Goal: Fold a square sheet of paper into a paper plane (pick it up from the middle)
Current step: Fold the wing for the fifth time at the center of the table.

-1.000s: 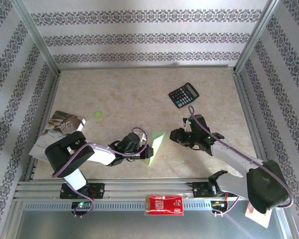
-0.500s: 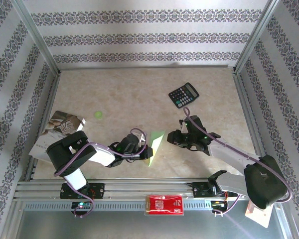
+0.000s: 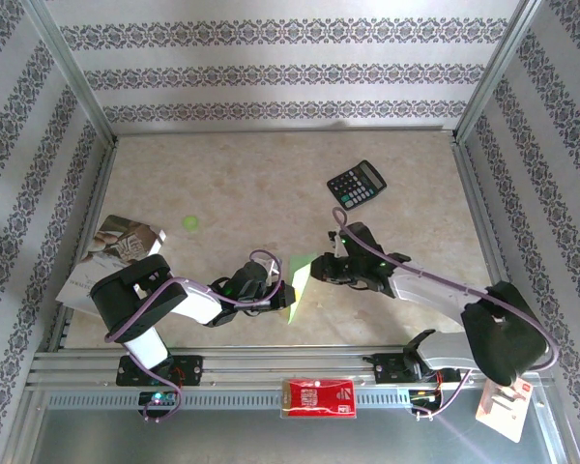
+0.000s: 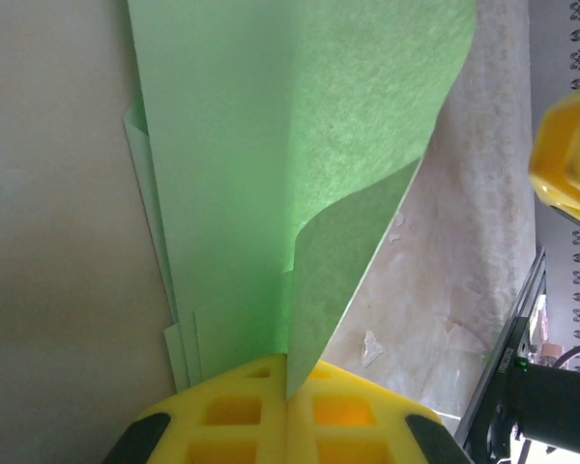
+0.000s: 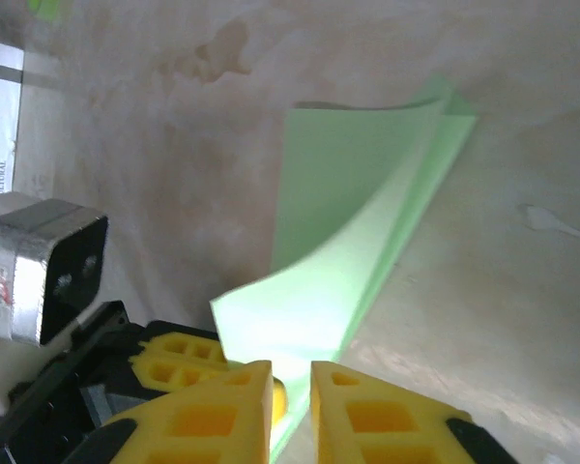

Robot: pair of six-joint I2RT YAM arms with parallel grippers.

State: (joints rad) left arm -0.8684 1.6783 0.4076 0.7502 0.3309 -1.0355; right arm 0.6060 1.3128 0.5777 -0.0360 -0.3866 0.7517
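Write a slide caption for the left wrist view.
Left gripper pinches the folded light green paper sheet, one flap curling away.

We're looking into a lab test cell: patterned panels (image 3: 290, 72) are boxing in a desk (image 3: 242, 184), metal posts (image 3: 71, 72) are framing it, an aluminium rail (image 3: 251, 367) is running along the front.

1. Folded sheet of paper (image 4: 271, 145): thin light green paper, matt, faintly fibrous.
2. Left pincer (image 4: 288, 382) and right pincer (image 5: 291, 379): yellow matt plastic pads, moulded recesses.
3. Surface (image 3: 251, 184): beige stone-look, smooth, small flaked patches.
4. Rail (image 3: 271, 367): bare brushed metal.
5. Calculator (image 3: 357, 184): black plastic.
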